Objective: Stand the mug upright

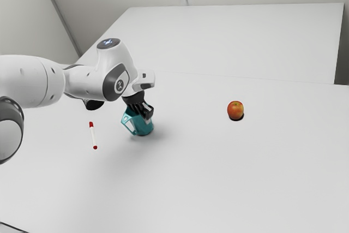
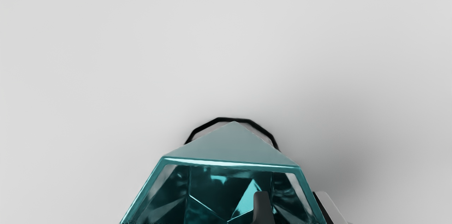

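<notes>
Exterior view: A white robot arm [image 1: 87,82] reaches in from the exterior view's left, its black gripper [image 1: 144,115] down at the teal mug [image 1: 143,127] on a pale surface [image 1: 262,162]. The pictures do not settle whether the gripper is wide, narrow or clamped on the mug, nor whether the mug stands level. The mug sits nearer the surface's left edge than its right, as seen here. On its left lies 1 white marker [image 1: 93,136] with 2 red ends; well off to its right rests 1 red-orange apple [image 1: 235,109].

Wrist view: The mug's angular opening faces the camera, with 1 dark part of the gripper inside it. Past the rim, a pale facet meets a black-edged curve.
</notes>
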